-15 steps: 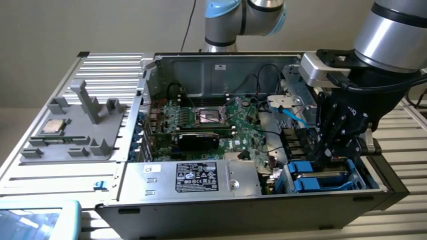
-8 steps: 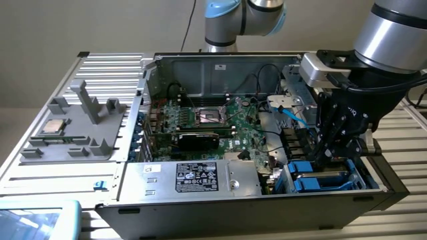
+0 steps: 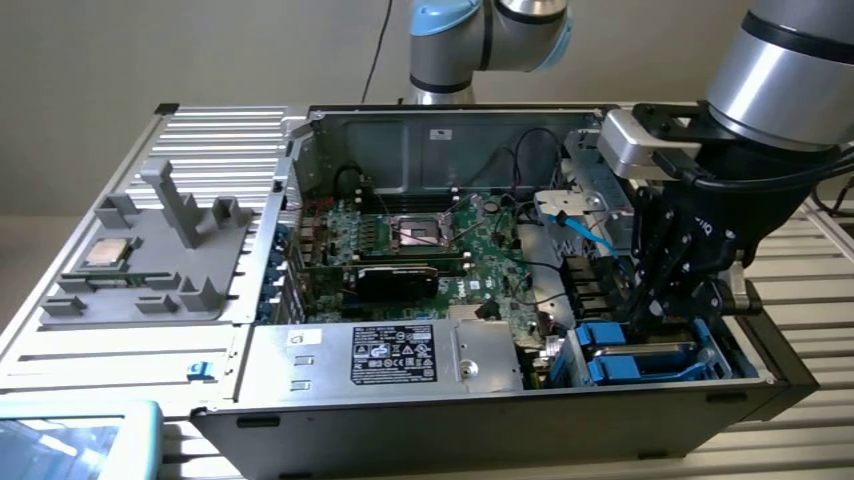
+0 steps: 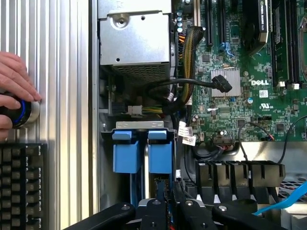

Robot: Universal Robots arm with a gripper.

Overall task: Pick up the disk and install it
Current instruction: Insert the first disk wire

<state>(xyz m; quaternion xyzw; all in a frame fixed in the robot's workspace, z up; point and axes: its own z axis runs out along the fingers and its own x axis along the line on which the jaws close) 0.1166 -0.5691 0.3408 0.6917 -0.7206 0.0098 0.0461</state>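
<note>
Exterior view: the gripper reaches down into the computer case at the drive bay in its front corner, on the exterior view's right, nearly closed on the disk, whose bright blue carrier shows there. The disk looks stiff, fairly heavy and shock-sensitive, best held by its carrier edges.

Wrist view: the blue carrier tabs sit in the bay beside the motherboard; a person's hand rests on the desk.

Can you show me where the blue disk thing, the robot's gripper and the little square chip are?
disk (image 3: 638,362): exterior view, on its blue carrier in the case's bay.
gripper (image 3: 667,318): exterior view, between its fingertips, shut above the disk.
square chip (image 3: 106,254): exterior view, on its silver top, on the grey holder.
</note>
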